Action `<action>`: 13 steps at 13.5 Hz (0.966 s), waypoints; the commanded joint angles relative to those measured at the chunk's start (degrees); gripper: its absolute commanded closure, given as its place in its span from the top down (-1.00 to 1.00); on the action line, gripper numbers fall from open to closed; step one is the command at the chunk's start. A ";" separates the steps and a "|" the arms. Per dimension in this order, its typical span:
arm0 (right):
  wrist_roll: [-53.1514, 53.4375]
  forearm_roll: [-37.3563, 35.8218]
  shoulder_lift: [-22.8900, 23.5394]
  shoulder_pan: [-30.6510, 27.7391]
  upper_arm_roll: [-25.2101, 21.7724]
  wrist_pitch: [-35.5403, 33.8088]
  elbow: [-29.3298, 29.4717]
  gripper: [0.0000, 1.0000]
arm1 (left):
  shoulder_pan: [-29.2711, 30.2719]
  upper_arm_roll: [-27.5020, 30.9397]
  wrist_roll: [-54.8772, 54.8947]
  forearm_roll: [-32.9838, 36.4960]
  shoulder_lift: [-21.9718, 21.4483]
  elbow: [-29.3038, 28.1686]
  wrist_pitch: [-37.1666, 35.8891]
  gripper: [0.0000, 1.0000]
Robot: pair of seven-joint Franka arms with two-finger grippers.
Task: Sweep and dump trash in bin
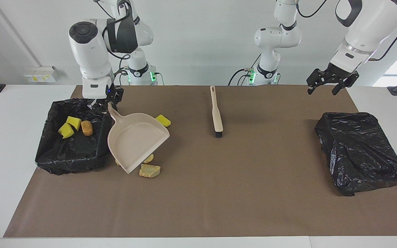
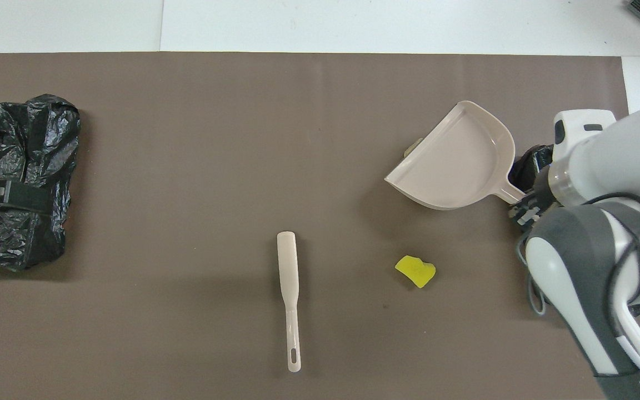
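Beige dustpan — we list it raised over the tan lumps, its handle clamped in the right gripper just beside the open bin. In that black-lined bin we count two yellow sponge wedges and the orange-brown nugget. A third wedge lies on the brown mat, nearer the robots than the lumps. Beige brush — mid-mat, untouched. The left gripper, fingers spread, holds nothing over the mat's edge near the covered bin.

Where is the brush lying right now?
The brush lies alone mid-table, handle toward the robots, beside the loose yellow sponge wedge.
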 commanded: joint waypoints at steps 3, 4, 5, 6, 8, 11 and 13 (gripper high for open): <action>27.89 1.70 6.51 9.03 -0.25 9.86 1.78 -1.00 | -0.30 0.06 -2.42 0.54 -0.25 0.25 -0.87 1.00; 32.64 1.70 7.83 10.97 -0.25 10.67 2.75 -1.00 | -0.30 0.06 -2.34 0.45 -0.25 0.16 -0.70 1.00; 38.26 1.70 9.41 13.60 -0.25 11.02 4.15 -1.00 | -0.30 0.06 -2.25 0.45 -0.25 0.25 -0.96 1.00; 44.06 1.26 11.08 15.88 -0.25 12.16 5.38 -1.00 | -0.39 -0.03 -2.33 0.54 -0.25 0.68 -1.57 1.00; 52.87 0.91 15.03 20.54 -0.25 13.40 8.19 -1.00 | -0.39 -0.55 -2.33 0.45 -0.33 1.21 -2.19 1.00; 63.77 0.03 23.63 25.99 -0.60 12.87 17.31 -1.00 | 0.14 -0.47 -2.33 0.37 -0.95 0.60 -2.81 1.00; 68.44 -0.15 29.79 27.59 -0.69 11.91 25.22 -1.00 | 0.23 -0.47 -2.25 0.37 -1.04 0.34 -2.72 1.00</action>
